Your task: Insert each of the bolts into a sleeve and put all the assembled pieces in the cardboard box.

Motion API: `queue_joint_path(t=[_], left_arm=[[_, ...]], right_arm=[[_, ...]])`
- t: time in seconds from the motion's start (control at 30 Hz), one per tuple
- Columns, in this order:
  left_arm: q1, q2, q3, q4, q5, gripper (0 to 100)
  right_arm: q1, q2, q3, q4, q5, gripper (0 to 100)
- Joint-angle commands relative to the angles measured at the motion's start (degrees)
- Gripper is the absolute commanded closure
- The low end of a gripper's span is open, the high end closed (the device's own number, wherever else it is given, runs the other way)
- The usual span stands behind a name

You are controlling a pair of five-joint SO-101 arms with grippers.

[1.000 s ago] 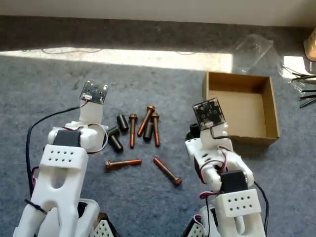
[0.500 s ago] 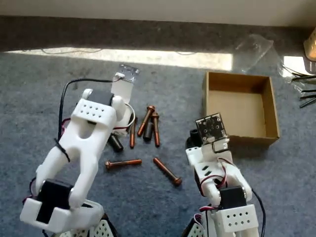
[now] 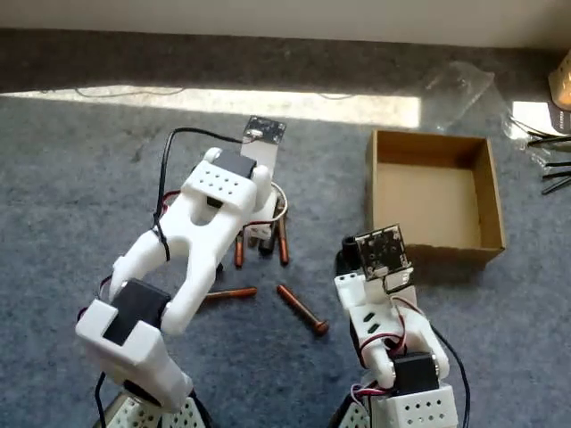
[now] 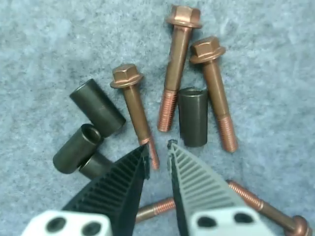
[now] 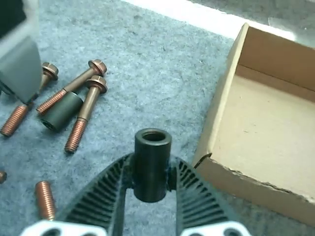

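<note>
Clamping an upright dark sleeve (image 5: 152,142) between its fingers, the right pincer (image 5: 150,166) sat just beside the cardboard box (image 5: 216,113), whose brown floor lay bare. The left pincer (image 4: 157,146), narrowly parted and holding nothing, hung over the threaded end of a copper bolt (image 4: 133,101). Beyond its tips lay two hex-headed bolts (image 4: 179,54) flanking a short black sleeve (image 4: 193,115) on grey carpet (image 4: 59,39).

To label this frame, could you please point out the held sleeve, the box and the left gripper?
held sleeve (image 5: 152,162): right wrist view, middle of its side.
box (image 3: 434,203): high view, bare floor.
left gripper (image 4: 157,146): left wrist view, midway between fingertips.
</note>
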Motion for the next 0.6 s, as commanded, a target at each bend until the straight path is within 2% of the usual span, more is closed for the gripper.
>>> queue_joint_path(t=[0.0,0.4,0.57], left_arm=[[0.4,3.4,-4.8,-3.2,2.6,87],[-5.0,8.3,-9.8,-3.9,3.3,87],[-6.5,10.9,-9.6,-6.9,3.3,87]], right_arm=[[0.6,-0.9,-0.7,-1.5,-0.4,99.4],[0.5,-0.7,-0.6,-1.5,-0.4,99.4],[0.5,-0.7,-0.6,-1.5,-0.4,99.4]])
